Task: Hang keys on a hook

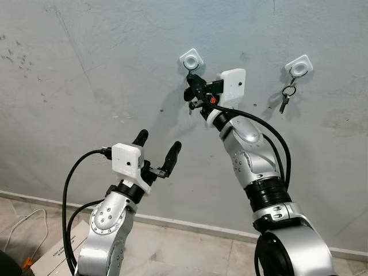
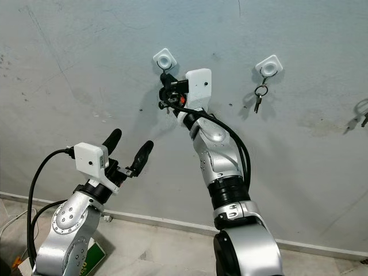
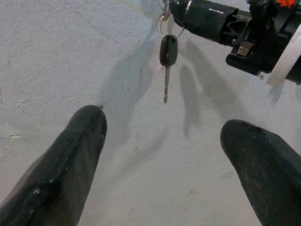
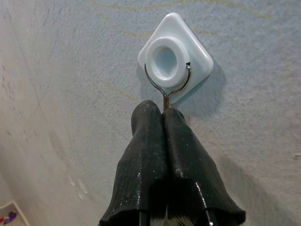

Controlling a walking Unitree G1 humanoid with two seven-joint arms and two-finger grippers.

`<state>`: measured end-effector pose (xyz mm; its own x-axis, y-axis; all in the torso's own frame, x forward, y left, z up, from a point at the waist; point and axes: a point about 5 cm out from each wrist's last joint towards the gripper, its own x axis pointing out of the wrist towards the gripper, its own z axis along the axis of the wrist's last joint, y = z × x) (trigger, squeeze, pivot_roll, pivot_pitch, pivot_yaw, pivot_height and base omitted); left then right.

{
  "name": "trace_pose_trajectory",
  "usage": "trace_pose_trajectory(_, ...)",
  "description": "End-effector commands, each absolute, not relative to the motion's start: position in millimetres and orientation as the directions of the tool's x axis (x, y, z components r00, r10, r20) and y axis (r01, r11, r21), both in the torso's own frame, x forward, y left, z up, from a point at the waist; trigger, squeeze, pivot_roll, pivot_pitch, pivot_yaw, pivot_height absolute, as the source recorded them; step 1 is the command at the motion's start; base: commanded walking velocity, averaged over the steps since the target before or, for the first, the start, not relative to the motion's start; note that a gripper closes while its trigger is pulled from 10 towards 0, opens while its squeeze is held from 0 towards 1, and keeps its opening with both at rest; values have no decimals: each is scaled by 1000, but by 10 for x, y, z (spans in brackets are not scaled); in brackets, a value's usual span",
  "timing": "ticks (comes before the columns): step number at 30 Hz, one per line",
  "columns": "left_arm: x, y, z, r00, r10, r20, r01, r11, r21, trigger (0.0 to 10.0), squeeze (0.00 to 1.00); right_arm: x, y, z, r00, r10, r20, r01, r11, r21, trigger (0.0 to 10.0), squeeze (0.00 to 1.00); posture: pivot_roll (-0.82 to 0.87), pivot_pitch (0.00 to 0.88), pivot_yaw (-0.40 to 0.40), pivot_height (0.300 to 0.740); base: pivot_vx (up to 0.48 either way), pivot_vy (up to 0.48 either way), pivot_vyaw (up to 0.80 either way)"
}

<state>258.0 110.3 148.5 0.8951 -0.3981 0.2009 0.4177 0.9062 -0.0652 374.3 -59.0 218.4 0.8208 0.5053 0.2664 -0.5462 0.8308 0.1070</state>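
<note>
A white diamond-shaped hook [image 4: 175,56] is stuck high on the grey wall [image 1: 86,86]. My right gripper [image 1: 192,80] is raised just under it, its fingers [image 4: 146,141] shut on a key ring [image 4: 149,81] at the hook's wire, which loops around the hook's round knob. In the left wrist view a black-headed key [image 3: 168,52] dangles from the ring below the right gripper's fingers. My left gripper [image 1: 157,144] is held lower and to the left, open, with nothing between its fingers and clear of the wall.
A second white hook [image 1: 299,66] to the right carries its own keys [image 1: 286,99]. More keys [image 2: 362,118] hang at the far right edge. On the floor at lower left lie a cardboard box [image 1: 57,256] and a white cable [image 1: 26,224].
</note>
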Motion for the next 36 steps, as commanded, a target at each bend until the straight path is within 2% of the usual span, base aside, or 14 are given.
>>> trace_pose_trajectory(1,2590,1100,1543,892,-397,216,417,907,-55,10000,0,3733,-591,2088,835,501,229,-537,832,140,10000,0,33,0,59,740,0,0,0)
trace_pose_trajectory(14,2598,1100,1546,892,-396,218,416,908,-54,10000,0,3740,-615,2014,864,463,197,-501,830,245,10000,0,33,0,55,740,0,0,0)
trace_pose_trajectory(22,2617,1109,1565,893,-389,226,411,910,-56,10000,0,3766,-726,2010,901,382,208,-432,836,337,10000,0,32,0,56,740,0,0,0)
trace_pose_trajectory(36,2640,1096,1633,888,-386,251,412,909,-61,10000,0,3793,-776,2039,914,344,216,-401,848,346,10000,0,31,0,57,740,0,0,0)
